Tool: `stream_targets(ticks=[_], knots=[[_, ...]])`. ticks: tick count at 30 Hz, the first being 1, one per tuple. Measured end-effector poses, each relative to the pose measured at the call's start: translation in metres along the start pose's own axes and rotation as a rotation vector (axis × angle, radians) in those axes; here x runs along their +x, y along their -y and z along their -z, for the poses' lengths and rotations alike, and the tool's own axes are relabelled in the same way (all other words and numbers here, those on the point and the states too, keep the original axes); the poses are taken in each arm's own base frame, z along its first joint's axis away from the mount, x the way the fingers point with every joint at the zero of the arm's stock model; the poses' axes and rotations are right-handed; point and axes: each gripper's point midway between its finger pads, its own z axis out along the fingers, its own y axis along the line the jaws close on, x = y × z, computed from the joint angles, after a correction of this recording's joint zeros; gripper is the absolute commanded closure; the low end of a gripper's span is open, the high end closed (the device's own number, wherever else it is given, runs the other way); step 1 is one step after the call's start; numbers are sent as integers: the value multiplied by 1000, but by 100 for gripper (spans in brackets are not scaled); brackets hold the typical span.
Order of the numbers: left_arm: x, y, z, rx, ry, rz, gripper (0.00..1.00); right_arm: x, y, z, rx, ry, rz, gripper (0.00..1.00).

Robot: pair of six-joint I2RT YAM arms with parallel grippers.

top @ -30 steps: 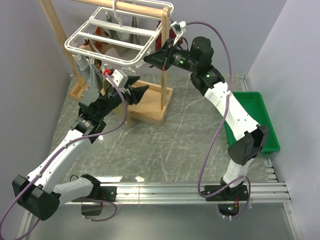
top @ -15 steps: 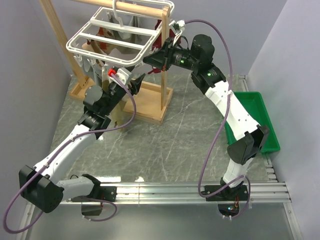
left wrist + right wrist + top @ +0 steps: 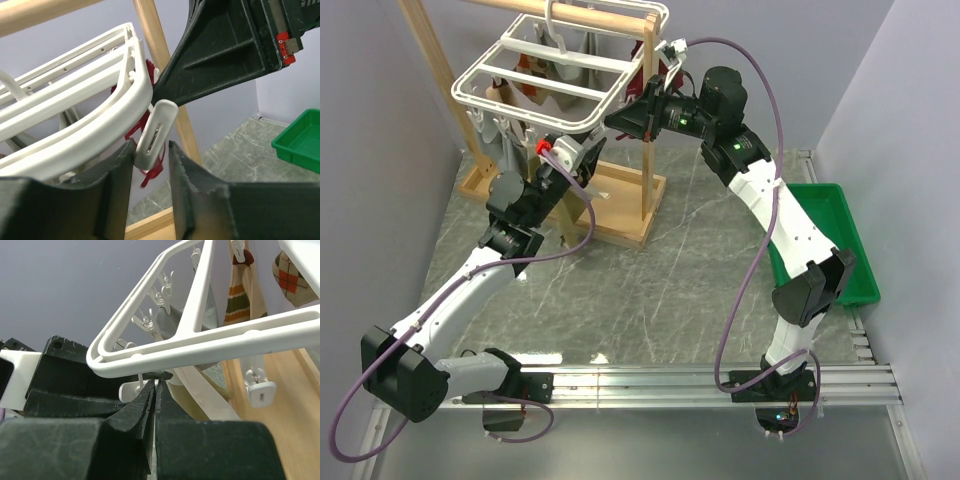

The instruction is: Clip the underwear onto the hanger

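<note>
We take the underwear [image 3: 186, 399] to be the dark red cloth hanging by the right hand's [image 3: 155, 382] tips. That hand is clenched, fingers pressed flat; we cannot tell whether they pinch cloth. Our left hand [image 3: 150, 148] is closing, its fingers straddling a white clip [image 3: 157, 125], probably placed to squeeze it open.

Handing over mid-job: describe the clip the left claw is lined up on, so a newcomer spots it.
On the wooden frame stand hangs the white plastic grid hanger. At its rounded corner, by the black right claw, dangles one white oblong plastic clip. It alone sits between the left claw's fingers, dark red cloth behind it.
</note>
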Motion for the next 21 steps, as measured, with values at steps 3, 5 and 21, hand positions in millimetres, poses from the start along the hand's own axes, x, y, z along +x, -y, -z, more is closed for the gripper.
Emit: stream_targets(ticks=[3,5,21], knots=[[-1,0,0,8,5,-12,82,1,-2,0,-8,-4,-1,100],[1,2,-1,20,1,-17,89,0,-2,0,-8,-1,-10,77],[6,9,-3,54,-10,-17,100,27,6,13,33,3,-144,39]])
